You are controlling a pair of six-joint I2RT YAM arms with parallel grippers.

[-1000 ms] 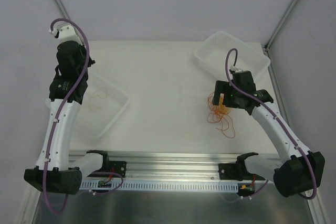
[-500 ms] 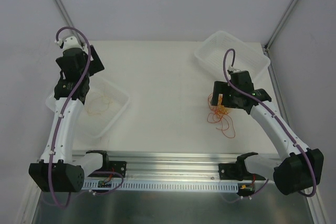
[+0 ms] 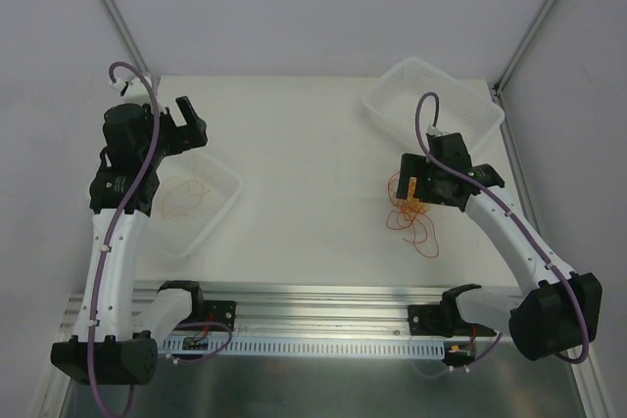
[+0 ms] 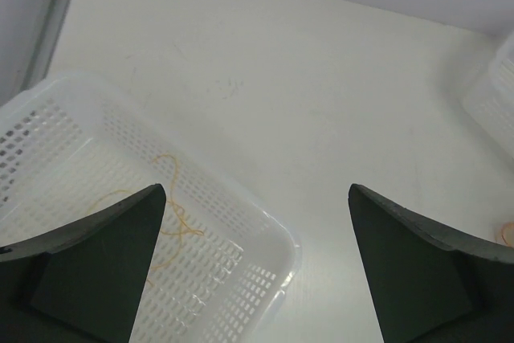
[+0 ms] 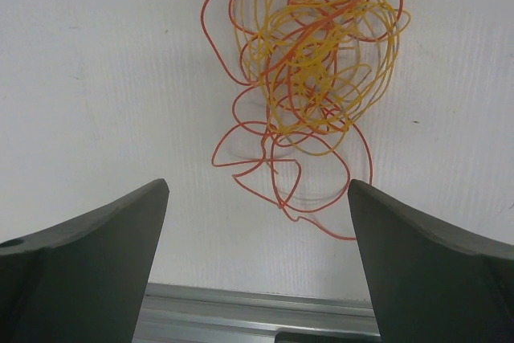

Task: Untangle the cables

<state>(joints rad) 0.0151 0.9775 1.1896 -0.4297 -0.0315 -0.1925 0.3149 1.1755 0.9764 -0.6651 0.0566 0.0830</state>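
Note:
The cables (image 5: pixel 312 62) lie as a tangle of thin yellow-orange and red-orange loops on the white table, right of centre (image 3: pixel 412 217). My right gripper (image 5: pixel 257 186) hovers open above the far part of the tangle (image 3: pixel 407 186), holding nothing. One loose yellow-orange cable (image 4: pixel 173 218) lies inside the white left basket (image 4: pixel 265 222), seen from above as a thin loop (image 3: pixel 182 199). My left gripper (image 4: pixel 255 198) is open and empty, above the basket's far right corner (image 3: pixel 196 120).
A second white basket (image 3: pixel 431 100) stands at the back right; its corner shows in the left wrist view (image 4: pixel 494 106). The left basket's rim (image 3: pixel 227 205) sits at the table's left. An aluminium rail (image 5: pixel 257 311) runs along the near edge.
My left gripper has opened and swung down and to the right, off the left basket, where the yellow-orange cable lies. The right arm has barely moved.

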